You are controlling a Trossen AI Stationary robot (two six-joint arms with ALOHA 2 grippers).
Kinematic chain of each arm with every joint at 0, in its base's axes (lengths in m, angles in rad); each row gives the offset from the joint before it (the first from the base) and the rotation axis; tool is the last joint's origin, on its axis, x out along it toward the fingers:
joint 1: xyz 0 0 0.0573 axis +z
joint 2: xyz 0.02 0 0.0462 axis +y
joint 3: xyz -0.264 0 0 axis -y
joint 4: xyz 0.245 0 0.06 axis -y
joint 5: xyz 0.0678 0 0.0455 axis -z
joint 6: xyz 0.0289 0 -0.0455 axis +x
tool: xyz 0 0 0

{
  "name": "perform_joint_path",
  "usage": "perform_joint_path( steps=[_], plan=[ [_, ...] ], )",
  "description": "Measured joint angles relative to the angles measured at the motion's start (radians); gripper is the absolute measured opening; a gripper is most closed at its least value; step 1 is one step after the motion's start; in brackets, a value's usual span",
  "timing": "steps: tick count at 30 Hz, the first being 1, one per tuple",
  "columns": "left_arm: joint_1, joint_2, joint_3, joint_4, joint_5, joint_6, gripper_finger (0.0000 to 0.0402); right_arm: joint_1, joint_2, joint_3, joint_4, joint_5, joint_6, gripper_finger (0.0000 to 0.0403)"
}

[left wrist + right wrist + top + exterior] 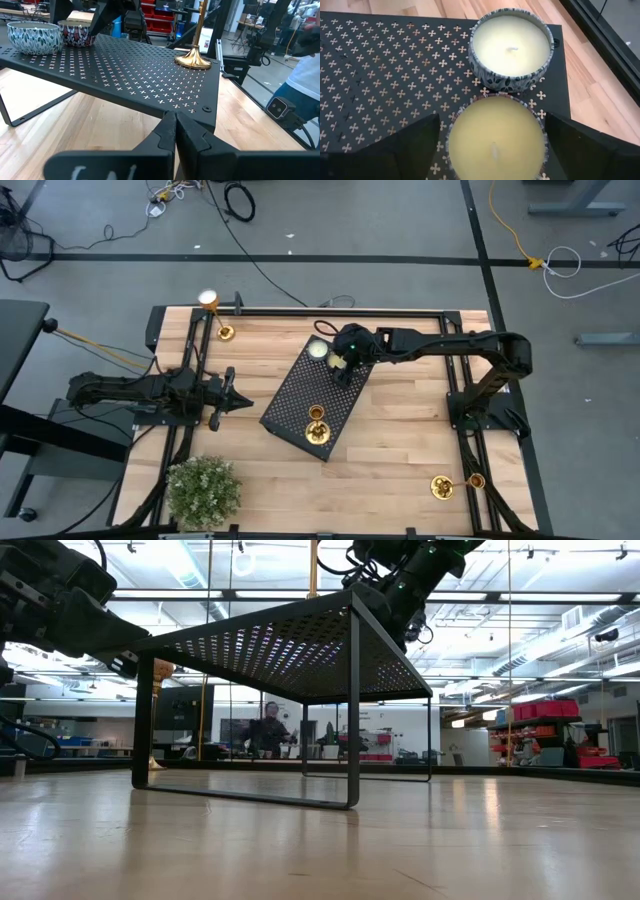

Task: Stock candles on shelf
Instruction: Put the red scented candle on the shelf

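Observation:
The black perforated shelf [300, 405] stands on its legs at the table's middle. One gold candlestick [316, 425] stands upright on its near end; it also shows in the left wrist view [194, 57]. Two round tin candles stand on its far end: a white one [511, 47] and a yellowish one [495, 142]. My right gripper [340, 365] is open above the yellowish tin, one finger on either side with narrow gaps. My left gripper [238, 402] is shut and empty, left of the shelf. A second candlestick [218, 318] stands at the far left, and a third [445, 486] at the near right.
A bushy green plant [204, 491] stands at the table's near left corner. Black frame rails [300, 311] run along the table's edges. A person [268, 730] stands in the room beyond the table, and another person [305, 70] is by its near edge.

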Motion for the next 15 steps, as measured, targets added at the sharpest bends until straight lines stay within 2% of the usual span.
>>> perform_joint_path(
  steps=[8,15],
  plan=[
    [0.0,0.0,0.0,0.0,0.0,0.0,0.0014,0.0,-0.088,0.0,-0.026,-0.002,-0.025,0.0363],
    [0.0,0.0,0.0,0.0,0.0,0.0,0.0014,0.001,-0.148,0.0,-0.12,-0.058,-0.022,0.0363]
  ],
)
